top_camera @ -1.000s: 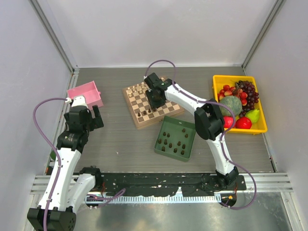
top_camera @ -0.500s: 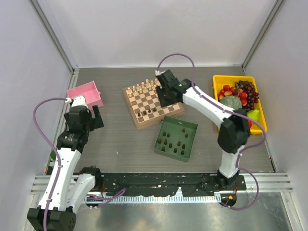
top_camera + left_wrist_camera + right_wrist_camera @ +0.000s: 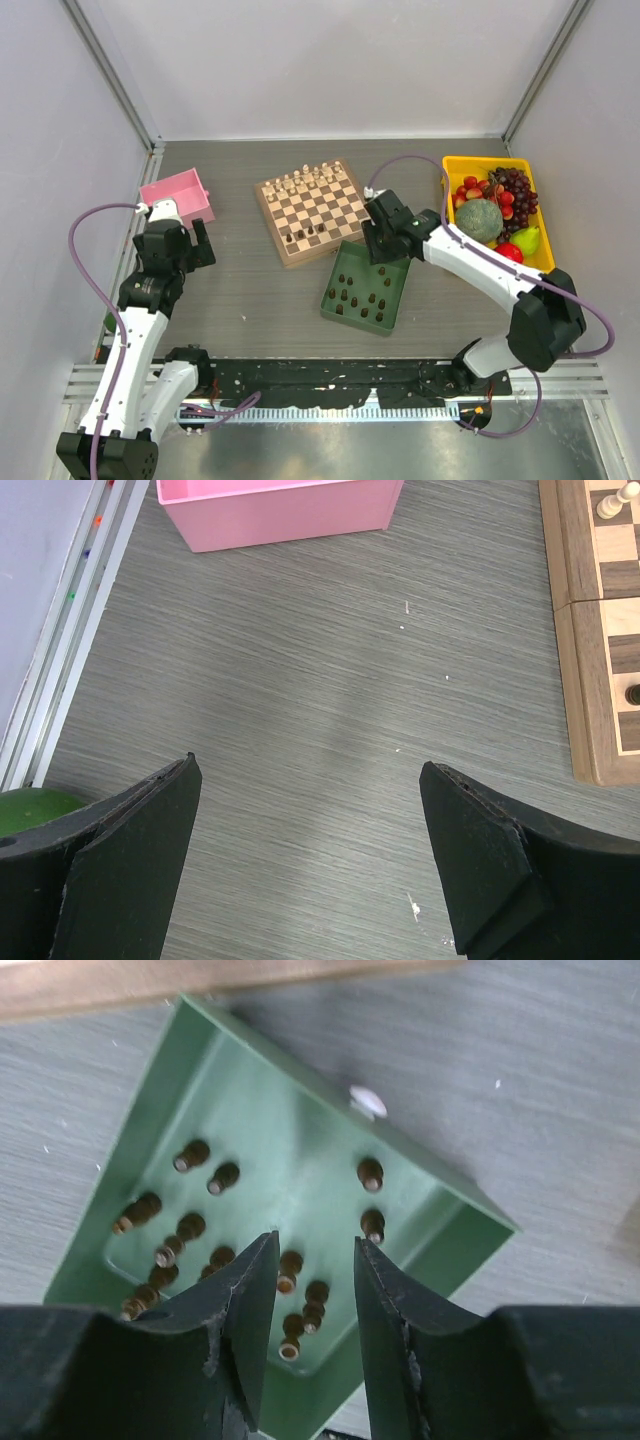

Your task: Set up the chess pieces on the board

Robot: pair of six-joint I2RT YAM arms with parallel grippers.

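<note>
Chess pieces (image 3: 290,1263): clustered in green tray (image 3: 290,1120), beside board (image 3: 312,210); many on board. Right gripper (image 3: 314,1255) above cluster, fingers narrowly apart, pinching nothing. Left gripper (image 3: 310,770) spread wide, idle. Risk: toppling neighbours, grabbing two, given tight packing. Piece types unreadable; board mostly cut off in wrist views.

My right black two-finger pincer (image 3: 383,243) has swung off the square wooden chessboard (image 3: 318,208) to above the square green plastic tray (image 3: 300,1130), jaws slightly wider.
</note>
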